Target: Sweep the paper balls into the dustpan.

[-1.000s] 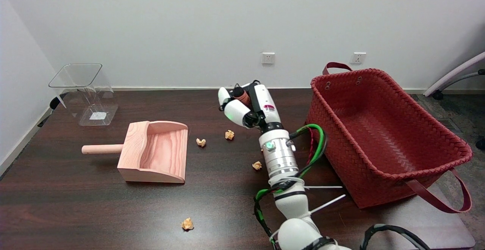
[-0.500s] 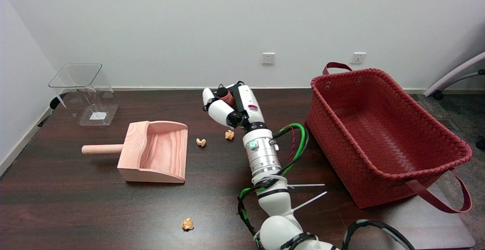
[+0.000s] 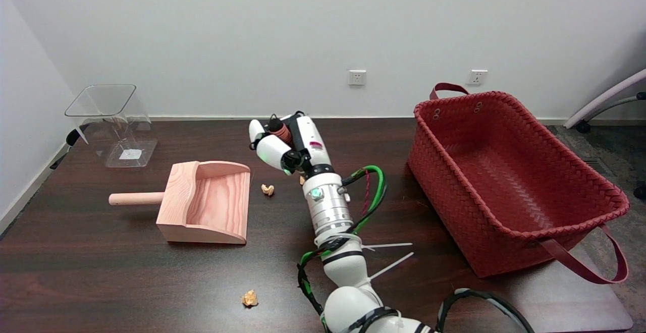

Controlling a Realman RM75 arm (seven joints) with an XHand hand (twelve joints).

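— Position of the right hand (image 3: 286, 144)?

— Raised over the bench (image 3: 101, 267), just right of the dustpan's (image 3: 204, 203) open mouth. The white forearm runs up from the lower edge, leaning left, with green and black cables looped beside it.

— State of the fingers (image 3: 272, 150)?

— Curled around a small dark reddish-brown handle (image 3: 279, 130); what lies below it is hidden by the hand.

— Paper balls?

— One paper ball (image 3: 267, 189) lies just right of the dustpan's mouth. A second (image 3: 302, 179) peeks out beside the wrist, further right. A third (image 3: 249, 298) sits well below the dustpan, near the bench's front edge.

— Dustpan itself?

— Wooden, flat on the bench, handle pointing left. A red basket (image 3: 509, 181) stands far to its right.
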